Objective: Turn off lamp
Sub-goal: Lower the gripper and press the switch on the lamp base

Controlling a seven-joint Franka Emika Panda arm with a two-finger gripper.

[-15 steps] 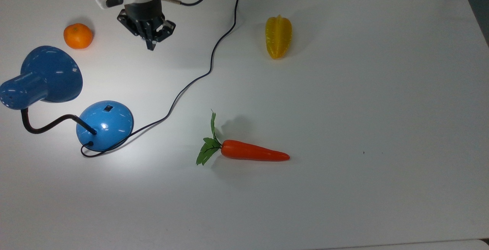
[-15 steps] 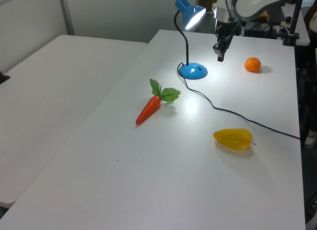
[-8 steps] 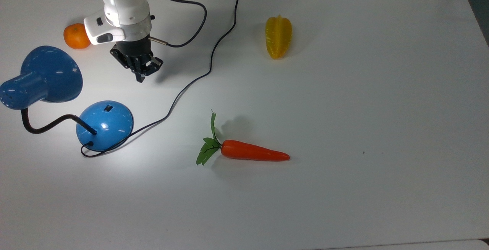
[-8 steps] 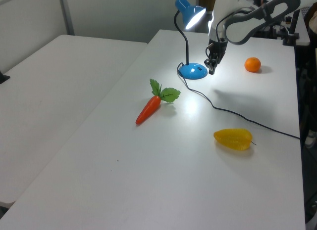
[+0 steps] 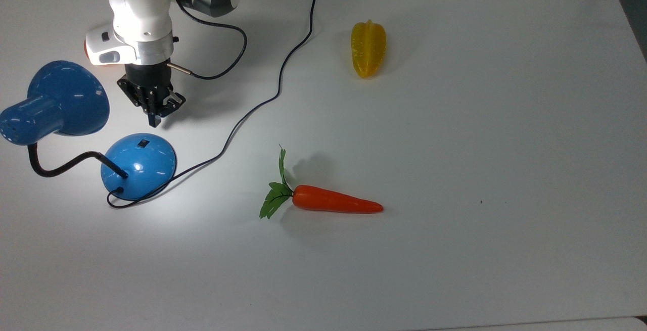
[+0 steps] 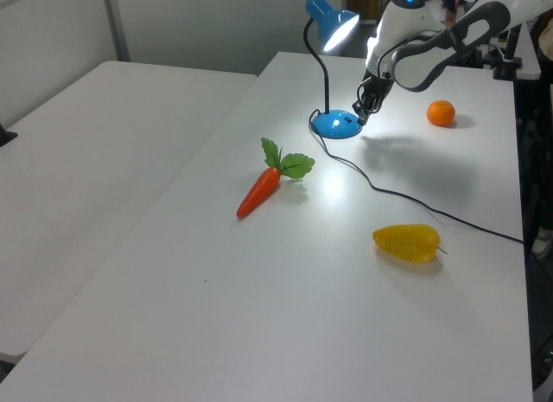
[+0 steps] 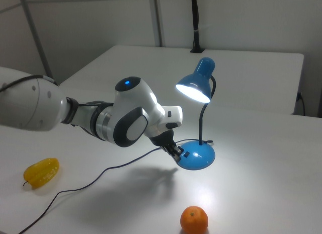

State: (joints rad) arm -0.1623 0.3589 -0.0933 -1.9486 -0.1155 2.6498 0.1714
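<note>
lamp shade (image 5: 65,99) overhanging beside switch (image 5: 143,143), bare table (image 5: 455,144) between end effector (image 5: 154,117) and base (image 5: 139,165)

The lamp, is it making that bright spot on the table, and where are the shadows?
Yes: in the right view the lamp glows white under its shade; in the top view a bright patch lies on the table around its base, and the carrot casts a soft shadow; in the left view the arm's shadow falls near the orange.

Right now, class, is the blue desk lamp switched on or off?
On. In the right view the lamp shows a bright glow inside its shade, and the top view shows a lit patch on the table near its base.
</note>
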